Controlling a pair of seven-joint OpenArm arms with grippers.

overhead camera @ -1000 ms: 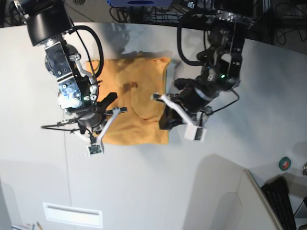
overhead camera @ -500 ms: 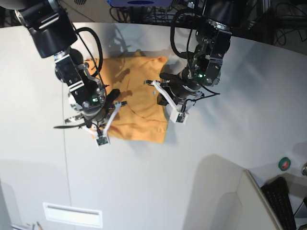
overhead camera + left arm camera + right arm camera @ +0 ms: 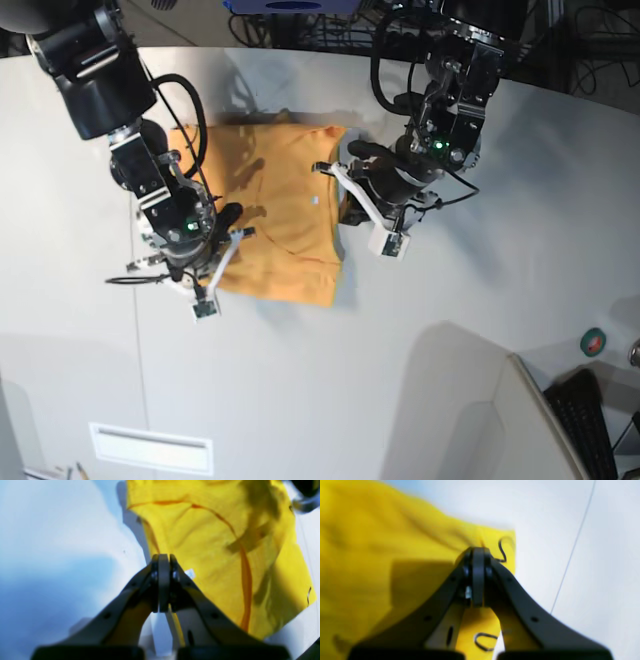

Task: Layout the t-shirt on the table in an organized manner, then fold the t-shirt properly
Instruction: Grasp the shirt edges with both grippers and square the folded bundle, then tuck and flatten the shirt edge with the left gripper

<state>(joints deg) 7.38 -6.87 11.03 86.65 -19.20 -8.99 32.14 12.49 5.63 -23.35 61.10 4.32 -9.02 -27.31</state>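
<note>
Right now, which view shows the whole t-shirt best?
The base view: the t-shirt lies folded on the table, most of its outline visible. The left wrist view shows a large part of it, with a white tag; the right wrist view shows a blurred corner with black marks.

Both arms reach low, the left gripper [image 3: 163, 585] and right gripper [image 3: 478, 580] with fingers pressed together.
</note>
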